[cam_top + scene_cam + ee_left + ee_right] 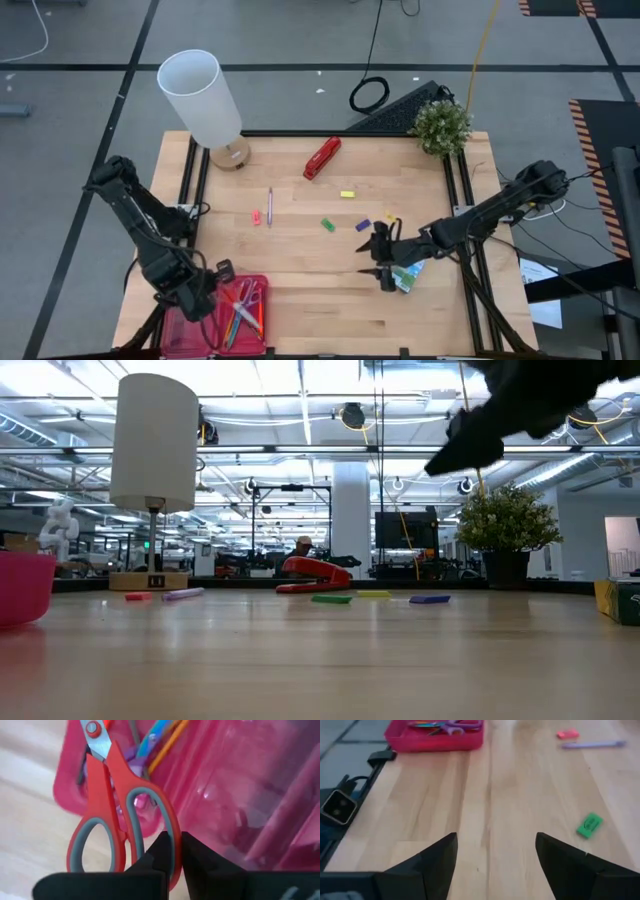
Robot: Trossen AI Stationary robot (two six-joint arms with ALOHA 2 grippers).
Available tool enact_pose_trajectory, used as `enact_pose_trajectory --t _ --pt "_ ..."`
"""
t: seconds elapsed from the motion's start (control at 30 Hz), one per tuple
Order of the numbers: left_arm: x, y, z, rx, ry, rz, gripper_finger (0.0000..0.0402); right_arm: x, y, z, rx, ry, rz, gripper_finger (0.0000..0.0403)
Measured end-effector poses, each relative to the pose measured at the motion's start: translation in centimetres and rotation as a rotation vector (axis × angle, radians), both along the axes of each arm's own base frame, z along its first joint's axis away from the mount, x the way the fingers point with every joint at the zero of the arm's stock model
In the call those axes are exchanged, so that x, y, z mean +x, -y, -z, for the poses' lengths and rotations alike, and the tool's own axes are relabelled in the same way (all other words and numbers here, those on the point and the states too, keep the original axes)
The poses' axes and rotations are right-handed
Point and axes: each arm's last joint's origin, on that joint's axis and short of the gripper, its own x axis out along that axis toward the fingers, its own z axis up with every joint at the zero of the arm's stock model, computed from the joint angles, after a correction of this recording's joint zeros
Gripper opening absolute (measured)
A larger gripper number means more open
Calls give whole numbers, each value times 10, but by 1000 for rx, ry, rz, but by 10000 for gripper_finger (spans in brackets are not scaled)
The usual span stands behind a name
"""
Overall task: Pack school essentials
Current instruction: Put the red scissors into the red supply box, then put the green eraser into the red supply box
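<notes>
Bare wood surrounds the released right gripper (381, 260) (mid-table); left gripper (170, 851), at the pink tray's (180, 322) edge, grasps red-handled scissors (112, 805).

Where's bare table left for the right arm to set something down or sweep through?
Bare wood runs between the pink tray and the right gripper, below the green eraser. A second patch lies between the lamp base and the pink eraser. Crowded: mid-table from the pen to the yellow eraser, and the crayon box.
</notes>
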Motion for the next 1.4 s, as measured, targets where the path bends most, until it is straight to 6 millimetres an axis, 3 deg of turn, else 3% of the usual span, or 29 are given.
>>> enact_pose_trajectory --t 0.23,0.57,0.93,1.17,1.4 --pt "3 2 9 96 -8 185 31 -5 8 10 -61 18 76 260" --pt "19 17 46 239 -99 435 32 -1 8 4 -62 94 104 260" --pt "29 21 55 282 -42 483 43 2 8 -2 -51 164 155 260" --pt "34 23 55 274 5 513 77 2 7 -2 -27 171 165 260" --pt "40 17 55 286 18 361 132 3 7 0 -5 172 195 260"
